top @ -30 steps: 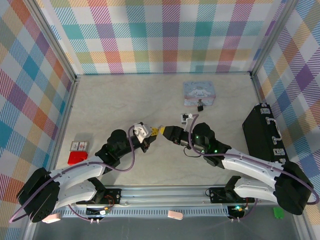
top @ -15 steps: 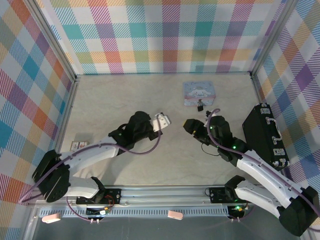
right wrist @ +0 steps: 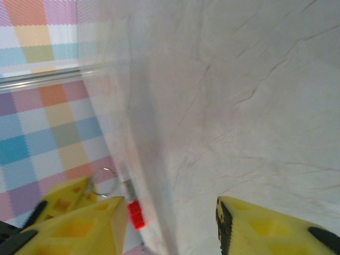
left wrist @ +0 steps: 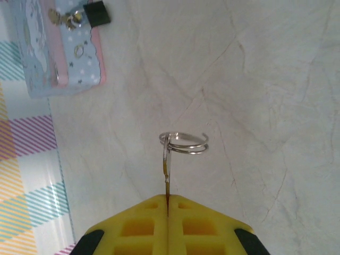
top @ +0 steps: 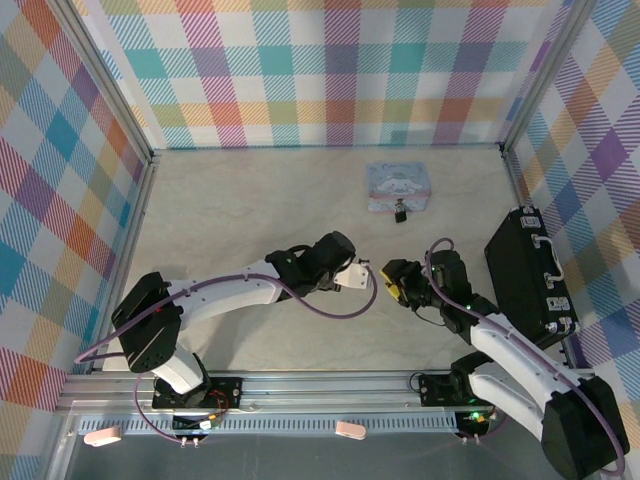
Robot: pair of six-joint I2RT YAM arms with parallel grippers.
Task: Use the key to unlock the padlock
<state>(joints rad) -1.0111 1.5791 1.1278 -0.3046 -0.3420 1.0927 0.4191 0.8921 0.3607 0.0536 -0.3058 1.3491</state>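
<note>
The left gripper (left wrist: 168,201) is pinched shut on the key (left wrist: 166,170), the right gripper (right wrist: 170,208) is open and empty, and the padlock (top: 400,213) sits well apart beside the blue tin (top: 400,185), so the key probably has to go to the right gripper next.

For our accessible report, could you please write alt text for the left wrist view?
The left hand pinches a thin key, ring at its far end, above a pale table. Top left: a blue tin with a small dark padlock.
</note>
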